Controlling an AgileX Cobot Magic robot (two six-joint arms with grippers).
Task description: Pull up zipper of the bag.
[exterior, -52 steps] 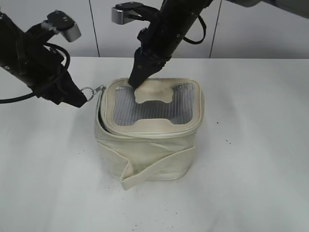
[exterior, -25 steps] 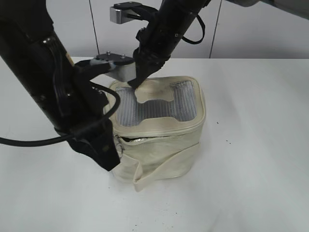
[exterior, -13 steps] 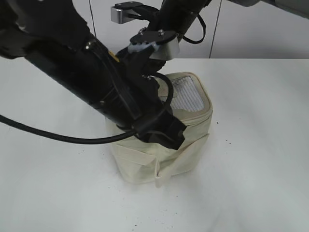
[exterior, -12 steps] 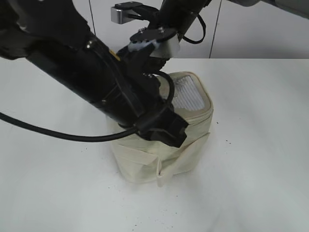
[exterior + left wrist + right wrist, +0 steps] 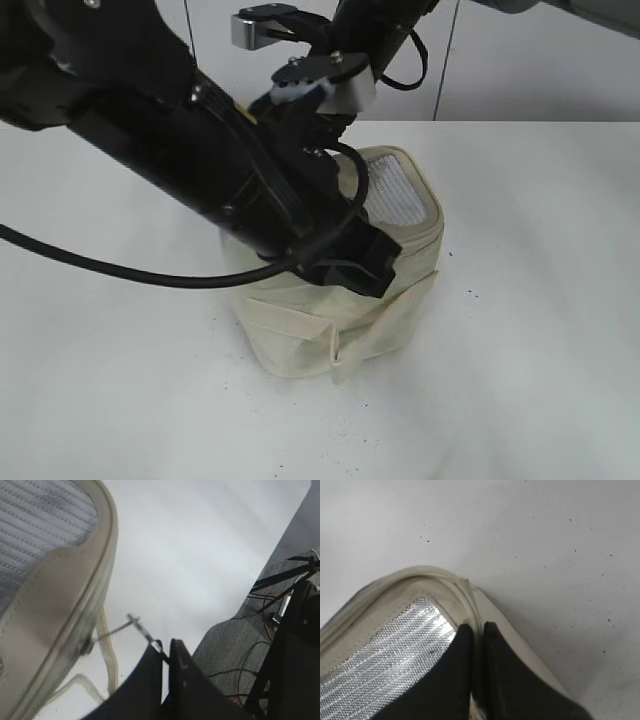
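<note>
The cream-white bag (image 5: 300, 340) stands mid-table, its grey mesh lid (image 5: 395, 200) partly hidden by my left arm. My left gripper (image 5: 365, 270) reaches across the bag's front upper edge. In the left wrist view the left gripper (image 5: 165, 647) is shut on the silver zipper pull (image 5: 120, 627), stretched taut from the lid edge (image 5: 102, 565). My right gripper (image 5: 477, 630) is shut on the bag's lid rim (image 5: 445, 577) beside the mesh panel (image 5: 395, 650). In the exterior view the right gripper's tips are hidden behind my left arm.
The white table (image 5: 540, 300) extends around the bag. The bag's loose strap band (image 5: 335, 360) hangs at its front. Grey wall panels stand behind. Past the table edge, the left wrist view shows grey floor with cables (image 5: 240, 645).
My left arm has swept from the bag's left side round its front to the right with the zipper pull. The bag has turned and shifted right. The right gripper stays at the lid.
</note>
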